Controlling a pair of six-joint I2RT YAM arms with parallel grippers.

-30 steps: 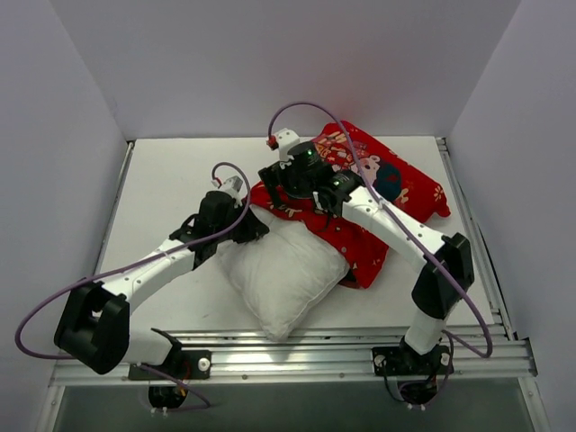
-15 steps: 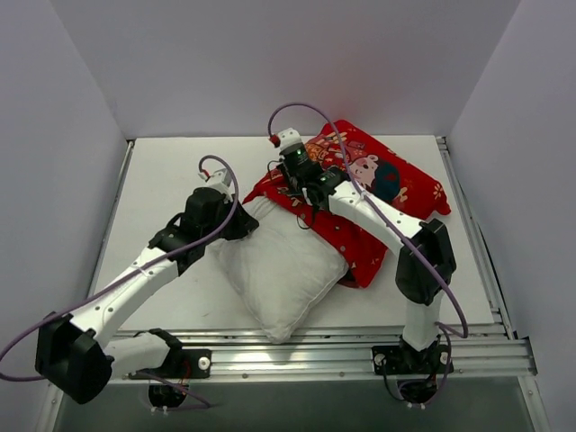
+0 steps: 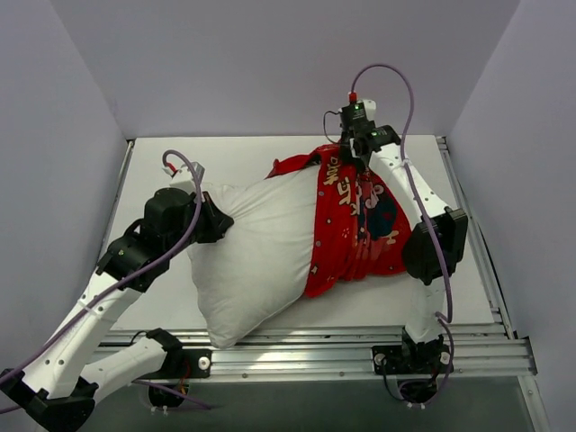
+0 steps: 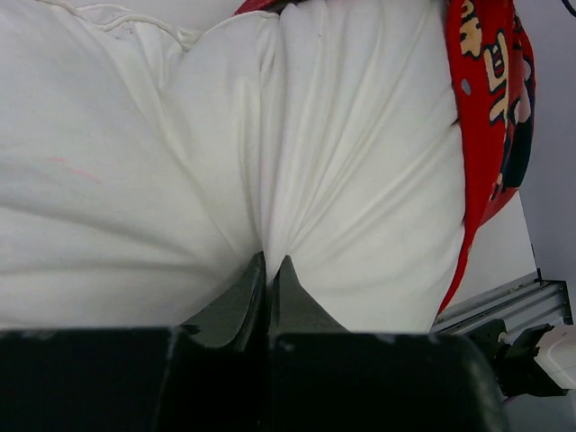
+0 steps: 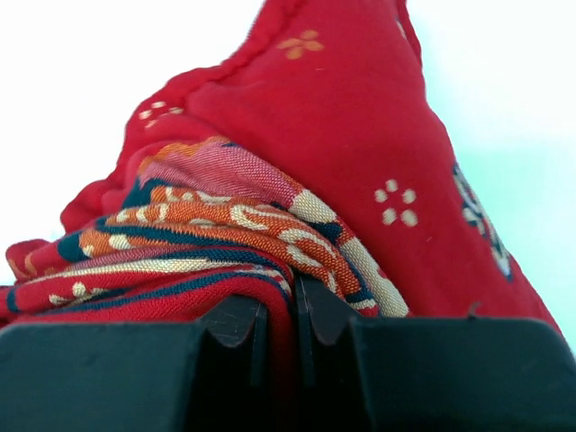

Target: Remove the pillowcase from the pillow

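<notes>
Two grips set: left gripper (image 4: 270,263) pinches pillow (image 3: 252,243) fabric at its left end; right gripper (image 5: 281,290) clamps pillowcase (image 3: 355,225), which covers pillow's right half. Risk: thin pinch slips under opposing pull; case snags on pillow corner.

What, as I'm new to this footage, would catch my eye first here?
A big white pillow lies across the table, half out of a bright red printed pillowcase that covers only its right end. The left gripper is shut on the pillow's left end, and the right gripper is shut on the pillowcase's bunched far corner.
</notes>
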